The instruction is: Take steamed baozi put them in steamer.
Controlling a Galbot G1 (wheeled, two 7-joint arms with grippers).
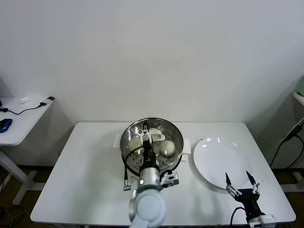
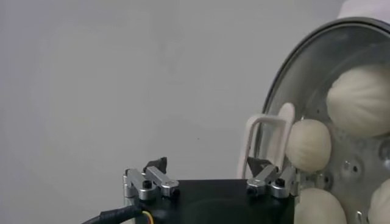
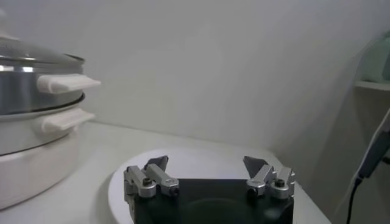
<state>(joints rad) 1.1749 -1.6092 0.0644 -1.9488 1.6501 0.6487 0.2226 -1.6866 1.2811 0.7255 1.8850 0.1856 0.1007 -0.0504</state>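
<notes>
Steel steamer loaded with buns, both grippers spread and holding nothing.

Round shiny steel steamer basket sits on its white cooker base at the middle of the white table. The cream-white round baozi lie on its perforated floor: the left wrist view shows four, the head view only two clearly, because the left arm crosses over the basket. The left gripper hangs directly above the basket with its fingers apart and nothing between them, which suggests it is there for dropping off rather than picking up. Just to the right of the steamer lies the flat white round plate, bare, so the transfer looks finished. The right gripper waits at the plate's near edge, fingers released and empty, well clear of the steamer.
</notes>
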